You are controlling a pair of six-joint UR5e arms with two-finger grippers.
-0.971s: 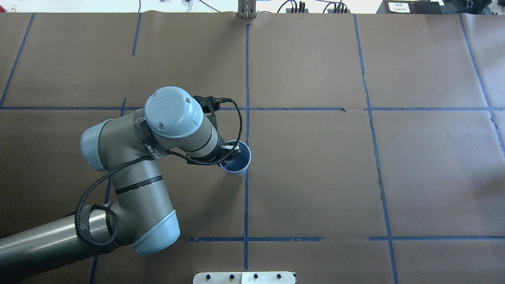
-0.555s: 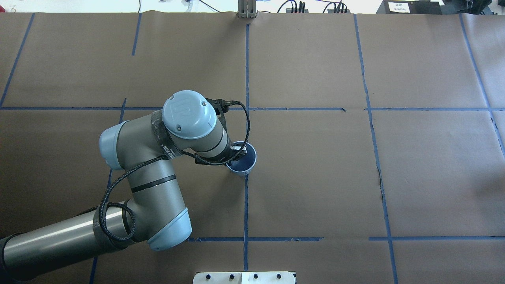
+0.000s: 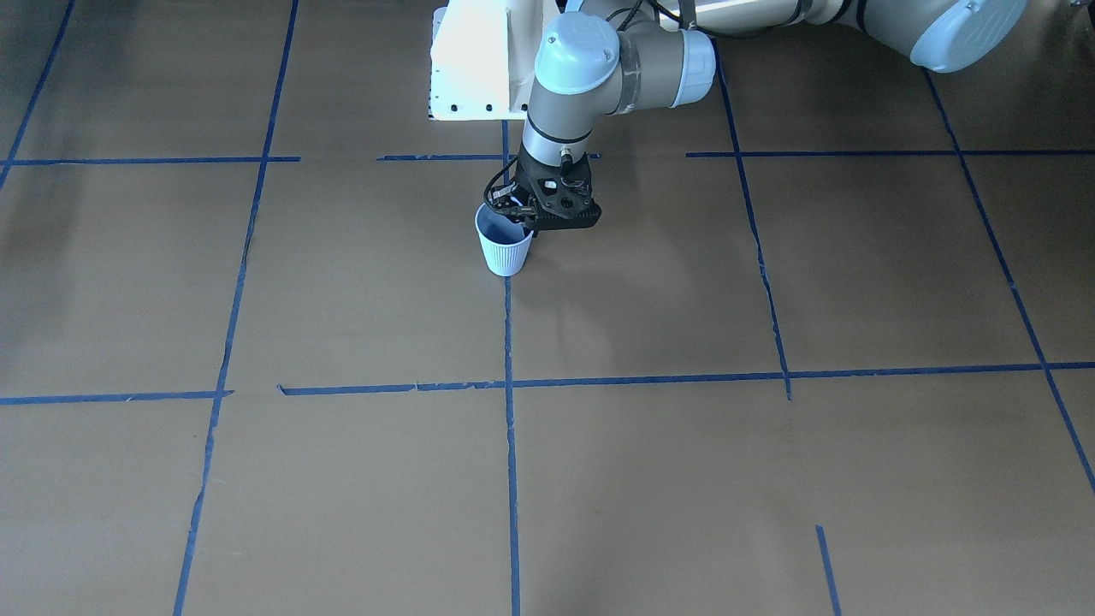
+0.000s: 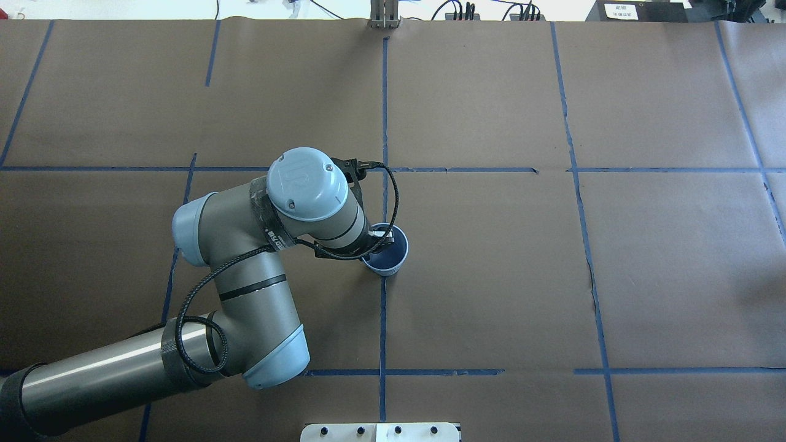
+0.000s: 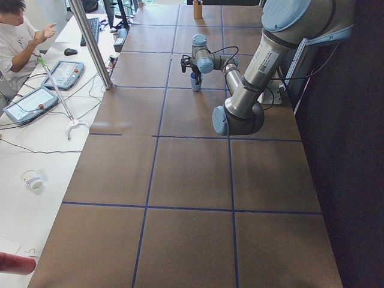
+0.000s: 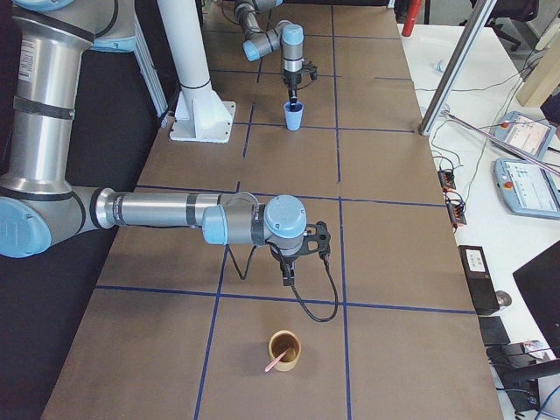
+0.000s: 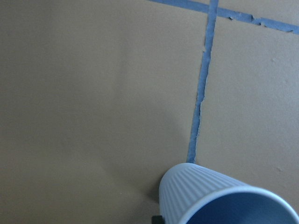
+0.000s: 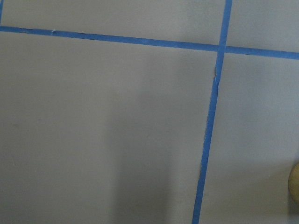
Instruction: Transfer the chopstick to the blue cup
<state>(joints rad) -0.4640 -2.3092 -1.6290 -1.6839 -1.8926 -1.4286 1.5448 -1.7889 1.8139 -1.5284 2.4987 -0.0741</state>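
The pale blue ribbed cup [image 4: 388, 253] is on the centre tape line, also in the front view [image 3: 504, 246] and the left wrist view [image 7: 219, 198]. My left gripper [image 4: 381, 236] points down and is shut on the cup's rim, one finger inside. A pinkish chopstick [image 6: 276, 362] leans in a brown cup [image 6: 284, 350] at the table's right end. My right gripper [image 6: 287, 273] hangs over the table just beyond that cup; I cannot tell whether it is open or shut.
Brown paper with blue tape lines covers the table [image 4: 491, 276]. The robot's white base [image 3: 479, 60] stands behind the blue cup. The brown cup's edge shows in the right wrist view [image 8: 295, 183]. An operator [image 5: 18, 42] sits at the side bench.
My left gripper has moved to the right along the table, and the blue cup has moved with it. Nothing else has shifted.
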